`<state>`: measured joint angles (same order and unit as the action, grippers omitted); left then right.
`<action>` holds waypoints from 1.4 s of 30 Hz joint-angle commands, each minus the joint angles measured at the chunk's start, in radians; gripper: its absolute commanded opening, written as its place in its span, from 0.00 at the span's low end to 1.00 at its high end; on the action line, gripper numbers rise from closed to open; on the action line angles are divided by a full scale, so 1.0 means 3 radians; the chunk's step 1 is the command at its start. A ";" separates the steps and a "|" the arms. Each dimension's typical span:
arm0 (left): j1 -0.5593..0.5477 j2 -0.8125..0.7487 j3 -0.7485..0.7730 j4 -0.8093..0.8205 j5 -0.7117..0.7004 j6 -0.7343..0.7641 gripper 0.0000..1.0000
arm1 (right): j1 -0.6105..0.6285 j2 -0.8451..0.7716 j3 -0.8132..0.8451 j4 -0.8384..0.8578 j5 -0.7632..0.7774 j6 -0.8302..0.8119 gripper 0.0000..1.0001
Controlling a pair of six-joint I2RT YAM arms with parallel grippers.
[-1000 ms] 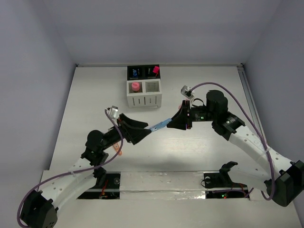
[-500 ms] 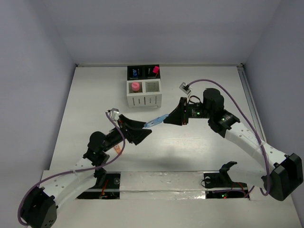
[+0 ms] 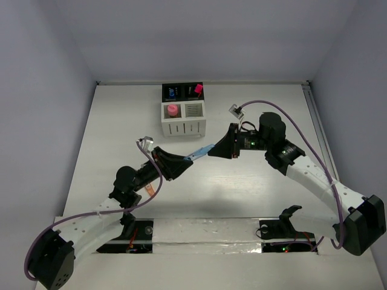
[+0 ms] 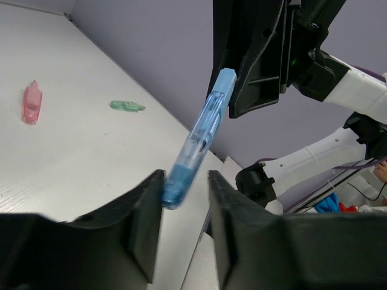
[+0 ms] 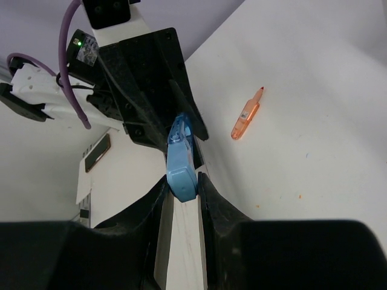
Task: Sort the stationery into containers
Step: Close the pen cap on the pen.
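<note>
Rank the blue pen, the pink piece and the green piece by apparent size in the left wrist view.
1. blue pen: largest by far, but nearest the camera.
2. pink piece.
3. green piece: close to the pink one and farther off, so this pair is unsure.

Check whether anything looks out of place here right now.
Nothing spilled or broken. The blue pen hangs tilted in mid-air, between the left gripper and right gripper, and an orange pen lies loose on the table.
</note>
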<state>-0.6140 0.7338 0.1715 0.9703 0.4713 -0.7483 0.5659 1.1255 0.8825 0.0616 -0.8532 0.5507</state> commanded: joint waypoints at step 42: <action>-0.0009 0.0315 0.0292 0.0611 0.0367 -0.0021 0.00 | -0.0035 -0.0014 -0.0436 0.0960 -0.0756 0.0573 0.00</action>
<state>-0.6174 0.7986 0.1974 1.0676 0.5648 -0.7635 0.5308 1.1122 0.7525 0.2741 -0.9821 0.7074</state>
